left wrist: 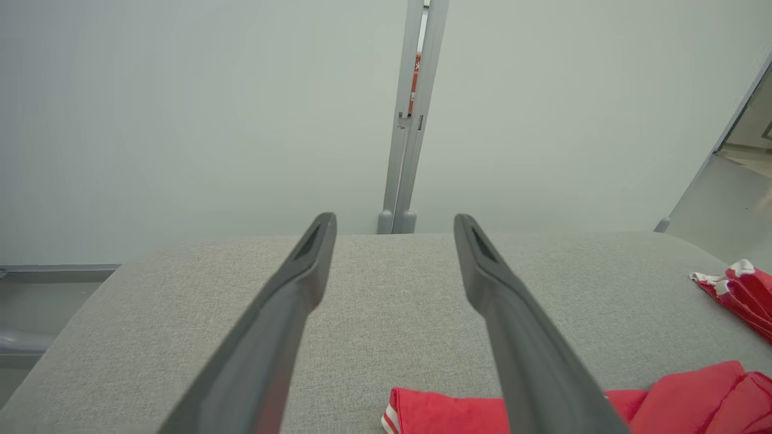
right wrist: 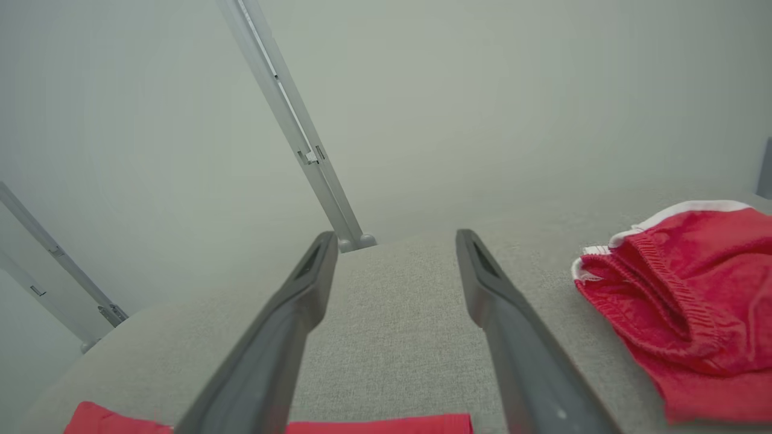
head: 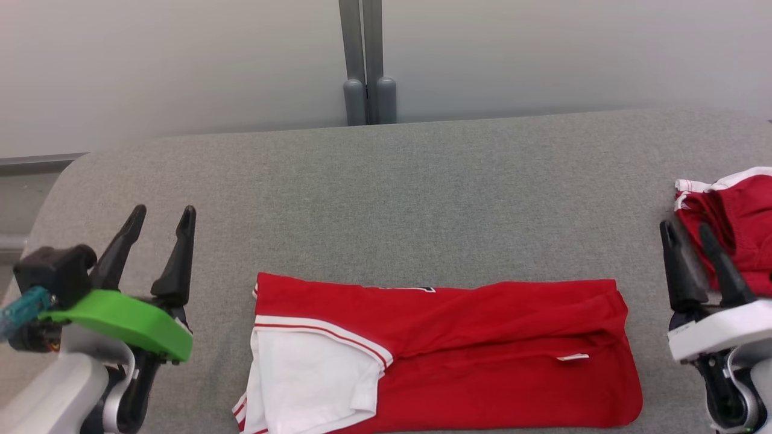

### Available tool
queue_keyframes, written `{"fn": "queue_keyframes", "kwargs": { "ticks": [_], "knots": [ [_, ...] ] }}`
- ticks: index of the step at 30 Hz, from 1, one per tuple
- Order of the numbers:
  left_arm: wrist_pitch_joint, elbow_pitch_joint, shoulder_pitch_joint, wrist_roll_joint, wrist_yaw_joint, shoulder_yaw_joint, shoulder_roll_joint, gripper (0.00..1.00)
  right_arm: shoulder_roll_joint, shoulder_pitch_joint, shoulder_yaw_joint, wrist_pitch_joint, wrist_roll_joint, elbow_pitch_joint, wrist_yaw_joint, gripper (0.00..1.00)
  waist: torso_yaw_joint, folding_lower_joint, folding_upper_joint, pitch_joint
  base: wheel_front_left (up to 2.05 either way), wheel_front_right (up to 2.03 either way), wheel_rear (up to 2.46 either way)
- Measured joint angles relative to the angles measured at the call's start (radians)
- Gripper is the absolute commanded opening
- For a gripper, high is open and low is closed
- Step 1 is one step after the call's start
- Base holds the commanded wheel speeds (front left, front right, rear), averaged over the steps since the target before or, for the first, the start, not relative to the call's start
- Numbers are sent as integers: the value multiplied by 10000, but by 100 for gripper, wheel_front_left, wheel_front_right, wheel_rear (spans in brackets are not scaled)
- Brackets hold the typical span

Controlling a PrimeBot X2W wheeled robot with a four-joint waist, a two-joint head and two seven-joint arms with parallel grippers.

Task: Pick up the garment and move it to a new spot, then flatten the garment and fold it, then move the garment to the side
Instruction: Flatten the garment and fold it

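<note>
A red garment point(head: 458, 349) with a white panel and white-red trim lies folded into a flat rectangle at the near middle of the grey table point(head: 386, 199); a strip of it also appears in the left wrist view point(left wrist: 446, 413) and the right wrist view point(right wrist: 374, 425). My left gripper point(head: 161, 217) stands open to the left of the garment, above the table, holding nothing; its fingers point(left wrist: 289, 313) spread wide. At the garment's right, my right gripper point(head: 684, 232) is open too and holds nothing, its fingers point(right wrist: 512, 337) well apart.
A second red garment point(head: 733, 226) with white trim lies crumpled at the table's right edge, just behind my right gripper, and also appears in the right wrist view point(right wrist: 681, 295). A grey post point(head: 365, 60) rises against the pale wall behind the table. The table's left corner is rounded.
</note>
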Motion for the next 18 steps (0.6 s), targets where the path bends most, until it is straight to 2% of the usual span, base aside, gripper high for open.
{"fn": "queue_keyframes", "kwargs": {
  "ticks": [3, 5, 8, 10, 13, 18],
  "knots": [
    [-307, -59, 937, 470, 351, 570, -504, 100, 663, 637, -535, 0, -608, -238, 0, 100, 20, 0, 0, 20, 0, 0, 0],
    [-320, -251, 1517, 1223, 512, 1384, -1081, 100, 947, 892, -794, -2, -907, -416, 0, 100, 28, 0, 0, 39, 0, 0, 0],
    [-349, -453, 2514, 2309, 476, 2504, -1981, 100, 1300, 1280, -1007, -2, -1254, -514, 0, 100, 20, 0, 0, 79, 0, 0, 0],
    [-349, -476, 3271, 2918, 253, 3185, -2717, 100, 1421, 1464, -1058, -2, -1505, -529, 0, 100, 8, 0, 0, 117, 0, 0, 0],
    [-349, -412, 3752, 3519, -211, 3848, -3499, 100, 1484, 1540, -1072, -2, -1697, -541, 0, 100, 2, 0, 0, 191, 0, 0, 0],
    [-349, -128, 3914, 4311, -993, 4451, -4230, 100, 1480, 1550, -999, 339, -1785, -311, 0, 100, 33, 0, 0, 313, 0, 0, 0]
  ]
}}
